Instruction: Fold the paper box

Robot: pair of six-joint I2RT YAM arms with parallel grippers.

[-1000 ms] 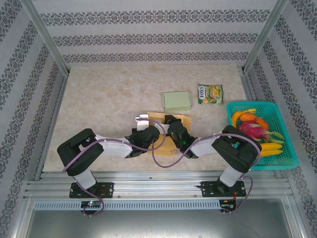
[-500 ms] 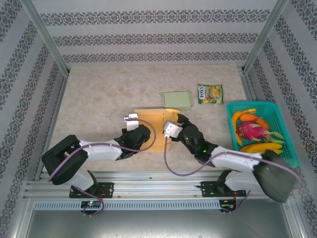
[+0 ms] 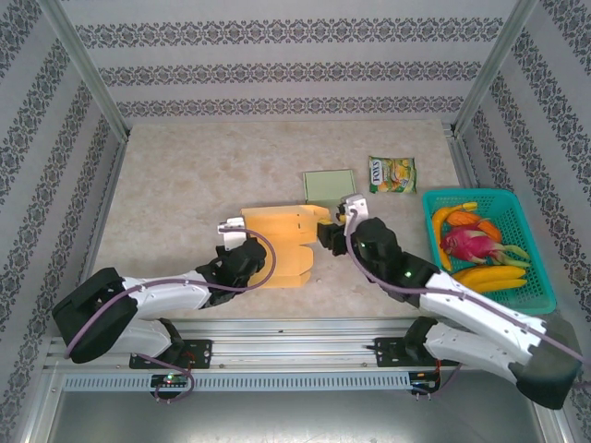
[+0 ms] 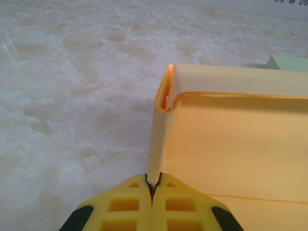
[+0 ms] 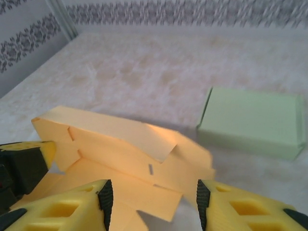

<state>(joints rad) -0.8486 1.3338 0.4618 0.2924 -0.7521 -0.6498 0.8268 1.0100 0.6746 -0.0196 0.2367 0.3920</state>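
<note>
Well, the paper box (image 3: 277, 245) lies just beside the green box (image 3: 330, 187), barely begun: two walls raised, left fingers (image 4: 130, 204) pinching its edge, right fingers (image 5: 72, 209) parted and empty; most folds look undone.

Table (image 3: 185, 175) bears paper box (image 3: 277, 247), green box (image 3: 325, 185), packet (image 3: 392, 173), basket (image 3: 466, 193).

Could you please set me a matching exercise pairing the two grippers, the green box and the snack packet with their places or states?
Things:
1. left gripper
2. right gripper
3. green box
4. snack packet

Places or states:
A. lies between the green box and the basket
B. jaws apart at the right end of the paper box
C. jaws shut on the paper box's edge
D. lies just beyond the paper box

Pairs: 1-C; 2-B; 3-D; 4-A.
</note>
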